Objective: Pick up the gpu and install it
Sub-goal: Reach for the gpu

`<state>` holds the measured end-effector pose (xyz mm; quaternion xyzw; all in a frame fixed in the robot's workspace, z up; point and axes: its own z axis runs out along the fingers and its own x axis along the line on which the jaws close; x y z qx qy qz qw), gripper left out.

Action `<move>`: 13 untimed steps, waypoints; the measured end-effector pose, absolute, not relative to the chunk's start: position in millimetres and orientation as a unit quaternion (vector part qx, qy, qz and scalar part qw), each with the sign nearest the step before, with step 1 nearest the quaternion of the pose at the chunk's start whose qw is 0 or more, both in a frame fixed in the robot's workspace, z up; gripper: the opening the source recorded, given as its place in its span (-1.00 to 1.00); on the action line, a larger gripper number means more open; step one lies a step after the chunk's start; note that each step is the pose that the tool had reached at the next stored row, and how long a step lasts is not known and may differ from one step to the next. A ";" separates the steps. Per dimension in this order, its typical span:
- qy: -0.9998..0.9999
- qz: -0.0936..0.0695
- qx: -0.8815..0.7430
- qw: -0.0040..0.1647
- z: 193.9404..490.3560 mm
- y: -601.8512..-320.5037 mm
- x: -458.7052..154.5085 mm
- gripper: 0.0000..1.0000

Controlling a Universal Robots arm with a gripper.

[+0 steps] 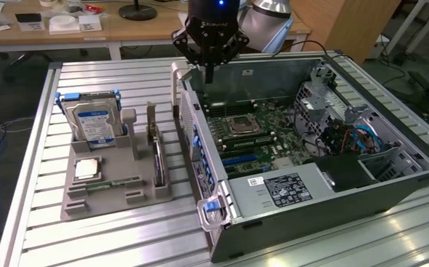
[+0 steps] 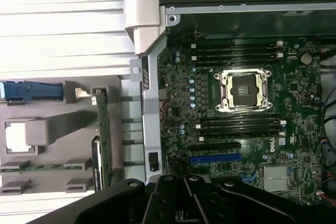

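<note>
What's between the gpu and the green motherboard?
The computer case's grey metal wall stands between the gpu and the motherboard, seen in the exterior view.

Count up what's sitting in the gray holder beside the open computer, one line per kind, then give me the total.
hard drive: 1
processor chip: 1
memory stick: 1
gpu: 1
Total: 4

Lab: slatted workbench (image 1: 125,233), desks (image 1: 155,30)
</note>
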<state>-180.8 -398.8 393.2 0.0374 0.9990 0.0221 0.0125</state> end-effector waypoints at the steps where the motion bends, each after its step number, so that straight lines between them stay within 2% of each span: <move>1: 0.999 0.022 0.037 0.013 393.2 -398.8 -182.6 -0.79; 13: 0.999 0.022 0.037 0.012 393.0 -398.8 -211.1 -0.79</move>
